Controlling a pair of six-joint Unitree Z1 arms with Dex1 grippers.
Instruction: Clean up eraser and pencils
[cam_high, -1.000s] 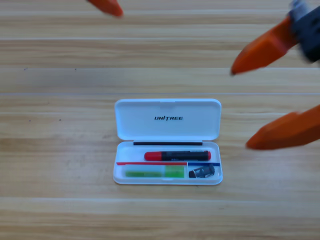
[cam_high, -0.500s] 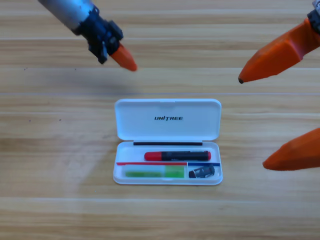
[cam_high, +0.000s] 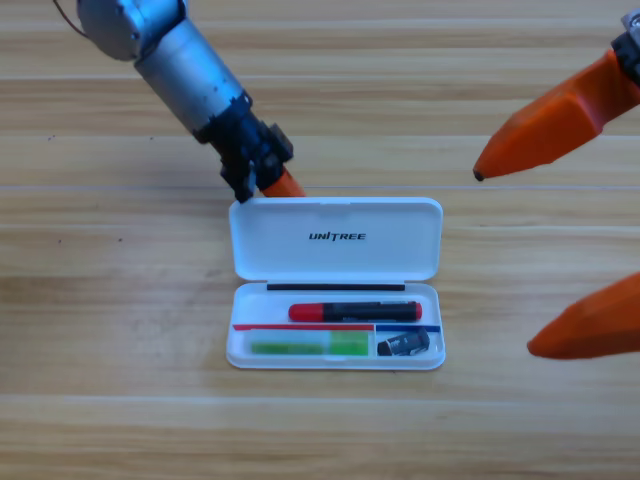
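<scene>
High view shows your left gripper (cam_high: 285, 187) at the open white case's (cam_high: 335, 240) lid edge; its grip can't be told. Below it lie both pencils (cam_high: 355, 312) and the eraser (cam_high: 404, 345), while your right gripper (cam_high: 545, 250) waits spread wide.

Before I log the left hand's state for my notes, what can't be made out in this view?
- Left hand: its orange tip sits at the top left edge of the open white plastic case's lid; its own black body hides the jaw gap.
- Right hand: cut off by the right edge.
- Small black rectangular eraser: white markings too small to read.
</scene>
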